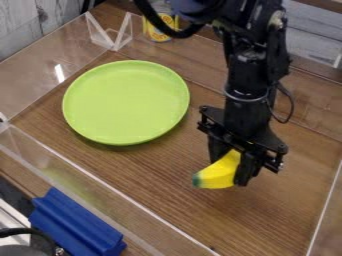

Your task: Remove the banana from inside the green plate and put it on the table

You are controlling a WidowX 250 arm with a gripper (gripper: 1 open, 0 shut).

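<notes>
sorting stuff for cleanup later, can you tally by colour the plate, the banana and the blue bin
Green: 1, the plate
Yellow: 1, the banana, in the gripper
Blue: 1, the bin
Total: 3

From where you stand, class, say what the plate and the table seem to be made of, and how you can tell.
Green plate: probably plastic with a smooth finish, judging by its even, unpatterned lime colour.
Table: wood or a wood-look laminate, fairly matt, shown by the brown grain running across it.
</notes>
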